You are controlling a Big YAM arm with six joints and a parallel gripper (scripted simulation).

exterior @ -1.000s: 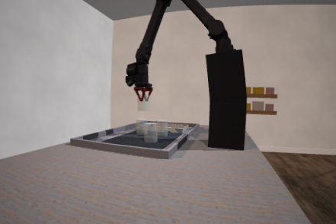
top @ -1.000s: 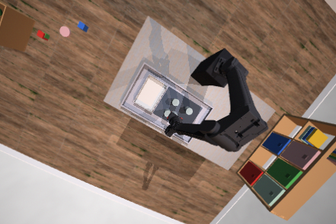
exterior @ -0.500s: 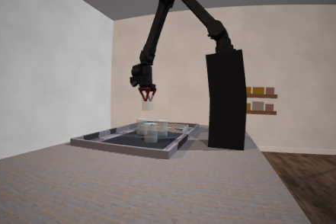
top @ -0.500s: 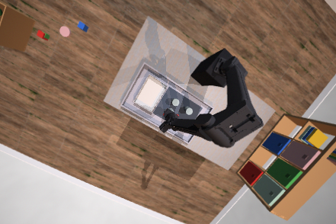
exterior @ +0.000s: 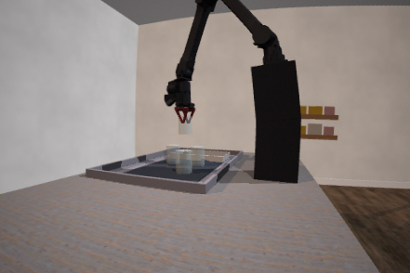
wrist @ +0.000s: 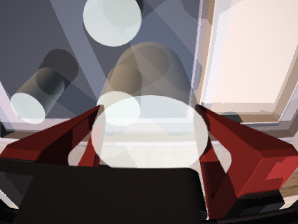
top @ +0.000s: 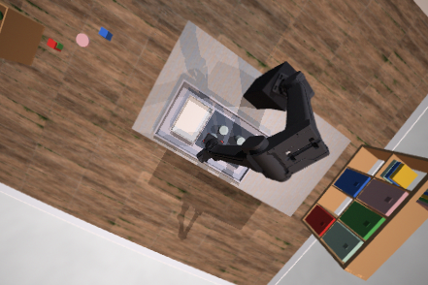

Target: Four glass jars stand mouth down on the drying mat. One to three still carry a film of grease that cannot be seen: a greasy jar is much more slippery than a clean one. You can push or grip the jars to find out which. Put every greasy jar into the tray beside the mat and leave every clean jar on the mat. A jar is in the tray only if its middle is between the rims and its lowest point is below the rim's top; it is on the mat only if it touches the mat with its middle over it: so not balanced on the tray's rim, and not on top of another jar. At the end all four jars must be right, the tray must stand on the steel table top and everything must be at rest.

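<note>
My gripper (exterior: 185, 122) (wrist: 149, 111) is shut on a glass jar (exterior: 185, 128) (wrist: 150, 134) and holds it upright, well above the dark mat (exterior: 144, 172) (wrist: 25, 30). Three other jars stand on the mat: one jar (top: 223, 130) (wrist: 112, 21) is farther up in the wrist view, a second jar (wrist: 29, 108) is at the left, and a third jar (wrist: 119, 108) shows just behind the held one. The cream tray (top: 191, 118) (wrist: 252, 60) lies beside the mat, at the right in the wrist view. It holds no jar. The arm partly covers the mat in the top view.
A raised grey frame (exterior: 144, 181) surrounds the mat and the tray on the table top (exterior: 125, 223). The arm's black base column (exterior: 276, 125) stands beside this frame. A shelf unit (top: 364, 208) is beyond the table.
</note>
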